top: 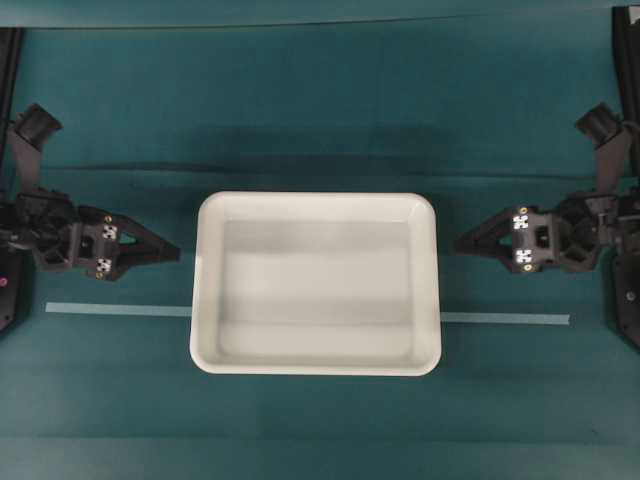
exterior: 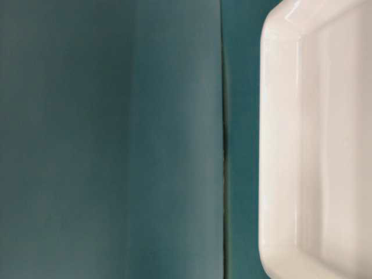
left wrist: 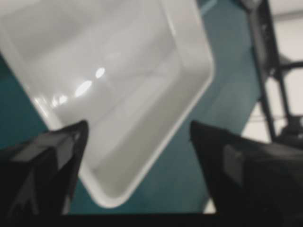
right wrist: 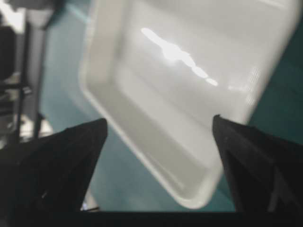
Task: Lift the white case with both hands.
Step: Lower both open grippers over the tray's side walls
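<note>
Flanking white case [top: 315,284], grippers agape.

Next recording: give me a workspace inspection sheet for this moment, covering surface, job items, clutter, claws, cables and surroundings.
Surface: teal table cover with a seam running across it; a pale tape strip runs left to right, passing under the case.
Job's things: white case sits flat at centre, empty, rim unmarked.
Clutter: nothing seen.
Claws: left claw open, tips pointing at the case's left rim with a gap between; right claw open, tips pointing at the right rim with a gap between. Neither touches the case.
Cables: nothing seen.
Surroundings: black frame posts at the side edges of the overhead view.
</note>
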Robot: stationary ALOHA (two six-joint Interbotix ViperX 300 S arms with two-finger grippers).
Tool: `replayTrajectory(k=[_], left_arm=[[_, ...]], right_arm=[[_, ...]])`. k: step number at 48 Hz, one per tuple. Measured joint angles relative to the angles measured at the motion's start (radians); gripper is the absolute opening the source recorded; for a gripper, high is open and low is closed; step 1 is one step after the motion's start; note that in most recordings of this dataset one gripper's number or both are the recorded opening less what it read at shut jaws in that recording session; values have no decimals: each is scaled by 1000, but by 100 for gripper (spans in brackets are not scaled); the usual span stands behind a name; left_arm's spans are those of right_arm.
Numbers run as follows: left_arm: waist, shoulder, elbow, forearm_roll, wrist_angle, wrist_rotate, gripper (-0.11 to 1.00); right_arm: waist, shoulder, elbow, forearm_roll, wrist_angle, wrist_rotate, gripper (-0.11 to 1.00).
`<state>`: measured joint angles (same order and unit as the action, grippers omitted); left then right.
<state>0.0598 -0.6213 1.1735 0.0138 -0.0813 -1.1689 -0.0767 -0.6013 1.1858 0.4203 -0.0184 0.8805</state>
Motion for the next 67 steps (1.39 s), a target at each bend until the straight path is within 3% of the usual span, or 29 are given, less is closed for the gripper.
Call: replayTrajectory(k=[21, 32, 42, 67], left_arm=[[-15, 204, 74, 0, -196, -2, 92], [-64, 341, 55, 0, -253, -2, 92], [-57, 437, 28, 0, -322, 0, 92], [-29, 462, 17, 0, -348, 0, 92]], right_arm=[[92, 232, 51, 2, -230, 161, 94], [97, 322, 49, 2, -278, 167, 94], [98, 365, 32, 2, -285, 167, 94], [107, 483, -29, 2, -337, 204, 94]])
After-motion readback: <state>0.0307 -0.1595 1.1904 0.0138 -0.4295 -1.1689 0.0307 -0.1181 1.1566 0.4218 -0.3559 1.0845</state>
